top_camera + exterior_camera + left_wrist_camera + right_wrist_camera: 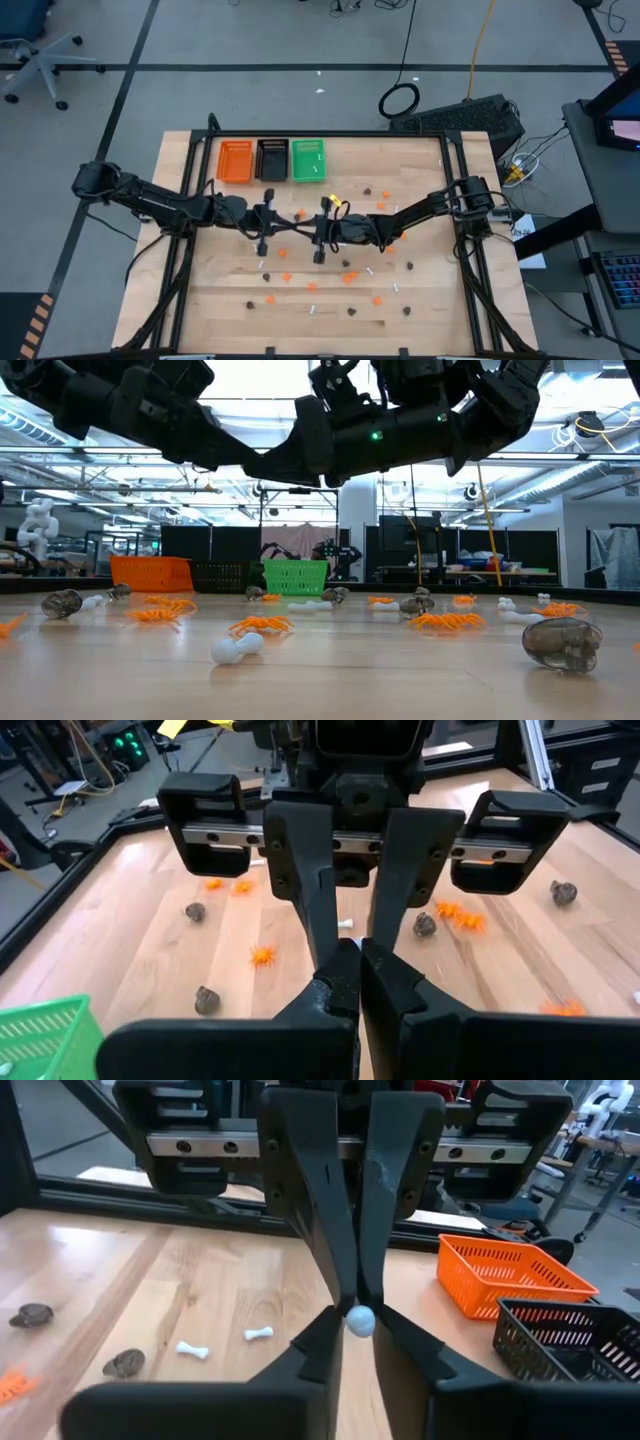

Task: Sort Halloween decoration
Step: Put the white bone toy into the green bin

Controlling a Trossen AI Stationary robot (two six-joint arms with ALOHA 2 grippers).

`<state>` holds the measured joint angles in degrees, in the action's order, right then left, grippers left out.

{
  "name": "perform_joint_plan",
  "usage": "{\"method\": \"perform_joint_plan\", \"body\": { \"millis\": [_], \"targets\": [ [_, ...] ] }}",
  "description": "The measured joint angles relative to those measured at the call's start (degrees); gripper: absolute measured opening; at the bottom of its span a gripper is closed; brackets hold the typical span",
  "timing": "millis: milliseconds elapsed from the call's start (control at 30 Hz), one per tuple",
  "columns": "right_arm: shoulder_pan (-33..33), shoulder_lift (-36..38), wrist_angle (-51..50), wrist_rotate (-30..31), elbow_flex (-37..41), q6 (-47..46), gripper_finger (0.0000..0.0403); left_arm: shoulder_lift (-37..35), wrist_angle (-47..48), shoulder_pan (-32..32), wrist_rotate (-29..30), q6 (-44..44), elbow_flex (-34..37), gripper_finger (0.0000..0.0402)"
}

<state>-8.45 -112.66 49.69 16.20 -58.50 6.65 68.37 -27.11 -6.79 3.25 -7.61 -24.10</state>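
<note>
Right wrist view | right hand [357,1318] closing on white bone [360,1320] for carrying to a tray | left hand [358,982] closed on the same bone

Both arms reach inward over the table's middle, the left gripper [264,246] with fingers pressed shut, the right gripper [320,257] closing on something small and white held by the left.

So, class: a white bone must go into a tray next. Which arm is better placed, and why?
The right. Its gripper is closing on a white bone, above the table. The left gripper is shut on that bone, but is handing it over.
</note>
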Motion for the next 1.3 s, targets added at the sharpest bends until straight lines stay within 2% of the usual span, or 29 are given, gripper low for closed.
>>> {"method": "perform_joint_plan", "body": {
  "millis": [467,967,1100,1300],
  "targets": [
    [0.0,-0.1,-1.1,-1.3,0.1,0.5,0.0004,2.4,-1.5,0.0,-0.2,1.3,0.0,0.0001],
    [0.2,0.0,-1.5,-1.4,0.0,0.3,0.0001,1.0,-1.1,0.0,-0.3,1.4,0.1,0.0003],
    [0.2,0.1,-1.2,-1.5,-0.1,0.3,0.0001,-0.2,-1.1,0.0,-1.2,4.2,0.1,0.0024],
    [0.2,0.1,-1.4,-1.5,-0.2,0.3,0.0001,-0.9,-0.9,0.0,-1.2,4.4,0.1,0.0082]
  ]
}}
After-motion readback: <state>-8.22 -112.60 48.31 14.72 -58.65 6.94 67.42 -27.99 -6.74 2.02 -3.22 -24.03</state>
